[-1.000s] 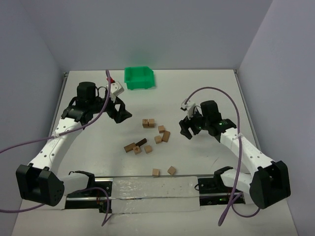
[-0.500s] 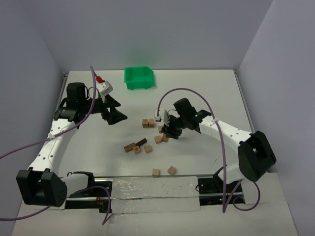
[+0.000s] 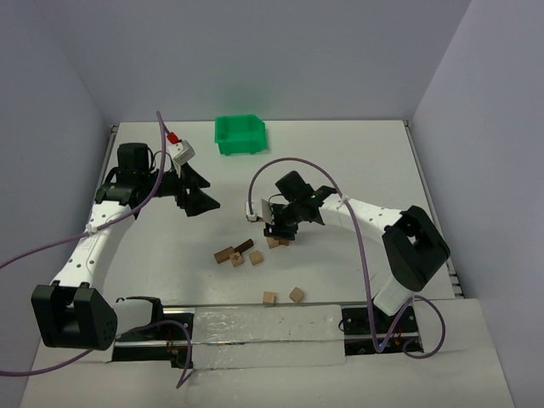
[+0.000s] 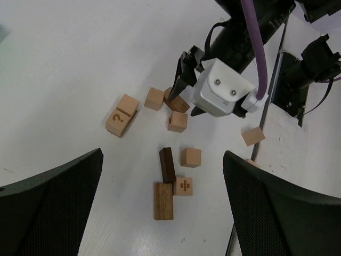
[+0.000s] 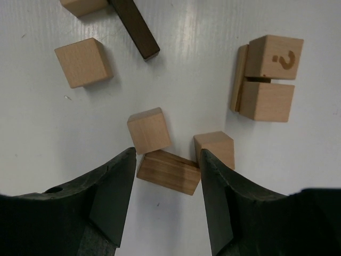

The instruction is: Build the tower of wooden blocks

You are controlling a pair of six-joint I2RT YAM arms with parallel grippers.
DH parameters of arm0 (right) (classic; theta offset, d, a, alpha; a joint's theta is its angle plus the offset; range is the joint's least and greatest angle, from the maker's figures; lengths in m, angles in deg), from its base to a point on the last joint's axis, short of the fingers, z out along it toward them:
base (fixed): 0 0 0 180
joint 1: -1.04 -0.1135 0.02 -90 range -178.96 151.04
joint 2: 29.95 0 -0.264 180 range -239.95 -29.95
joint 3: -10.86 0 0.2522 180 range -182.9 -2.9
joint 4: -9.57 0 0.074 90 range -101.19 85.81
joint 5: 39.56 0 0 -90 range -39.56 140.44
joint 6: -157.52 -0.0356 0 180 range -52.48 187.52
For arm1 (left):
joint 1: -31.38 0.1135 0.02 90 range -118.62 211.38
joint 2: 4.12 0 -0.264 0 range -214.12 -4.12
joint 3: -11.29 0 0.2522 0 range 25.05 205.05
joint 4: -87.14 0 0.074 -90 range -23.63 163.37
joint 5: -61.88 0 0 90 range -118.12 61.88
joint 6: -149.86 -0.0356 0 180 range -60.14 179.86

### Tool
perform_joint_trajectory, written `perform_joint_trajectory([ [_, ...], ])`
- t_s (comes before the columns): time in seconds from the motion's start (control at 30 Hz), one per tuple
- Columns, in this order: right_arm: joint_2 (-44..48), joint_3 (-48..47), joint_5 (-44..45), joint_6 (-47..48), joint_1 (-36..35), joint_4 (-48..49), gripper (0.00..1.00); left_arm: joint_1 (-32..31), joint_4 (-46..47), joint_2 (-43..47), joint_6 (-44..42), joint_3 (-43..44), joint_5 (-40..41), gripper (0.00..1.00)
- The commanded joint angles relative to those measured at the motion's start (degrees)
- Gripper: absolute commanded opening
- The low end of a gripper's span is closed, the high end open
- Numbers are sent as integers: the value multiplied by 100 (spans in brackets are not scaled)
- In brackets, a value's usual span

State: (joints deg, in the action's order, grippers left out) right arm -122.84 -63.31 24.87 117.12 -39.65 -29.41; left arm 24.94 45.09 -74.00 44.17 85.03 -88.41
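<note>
At mid-table, the right gripper (image 5: 167, 162) is seen low over a knot of loose wood blocks (image 3: 256, 257), its fingers (image 5: 114, 186) spread and nothing pinched between them. A tower has been begun: a question-mark cube is set against a plain one on a flat bar. The other blocks are scattered flat across the white table (image 3: 365, 153): a dark bar (image 5: 134, 26) lies farther off, and two more cubes (image 3: 296, 294) lie near the arms' bases.

Directly between the right fingertips lies a tan bar (image 5: 169, 173), apart from both pads. Its long axis is laid almost finger to finger, so the pads face the bar's ends, not its narrow sides. The opening is judged barely wider than the bar. Two light cubes (image 5: 149, 130) are set just beyond it, touching or nearly touching its far edge.

A turn of the wrist may be called for if the bar is to be taken across its short width. An end-to-end grip is judged likely to leave little room to spare.

The left gripper (image 3: 197, 190) is held well apart over the table's left side, its fingers wide open and empty, so the right arm is by far the nearer. The green bin (image 3: 240, 134) stands at the far edge.
</note>
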Motion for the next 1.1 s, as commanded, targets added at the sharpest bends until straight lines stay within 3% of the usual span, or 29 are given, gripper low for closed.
perform_joint_trajectory([
  [0.0, -168, -305, 25, 463, -190, -71, 59, 81, -119, -76, -137, 350, -396, 99],
  [0.57, -785, -540, 169, 965, -540, -544, 59, 152, -335, -159, -374, 487, -490, 99],
  [0.67, -825, -472, 232, 990, -647, -515, 55, 160, -306, -167, -382, 469, -446, 99],
  [0.83, -800, -376, 200, 900, -845, -502, 39, 178, -239, -185, -365, 416, -405, 99],
  [1.07, -788, -398, 25, 600, -1002, -522, 35, 187, -227, -176, -371, 373, -445, 99],
])
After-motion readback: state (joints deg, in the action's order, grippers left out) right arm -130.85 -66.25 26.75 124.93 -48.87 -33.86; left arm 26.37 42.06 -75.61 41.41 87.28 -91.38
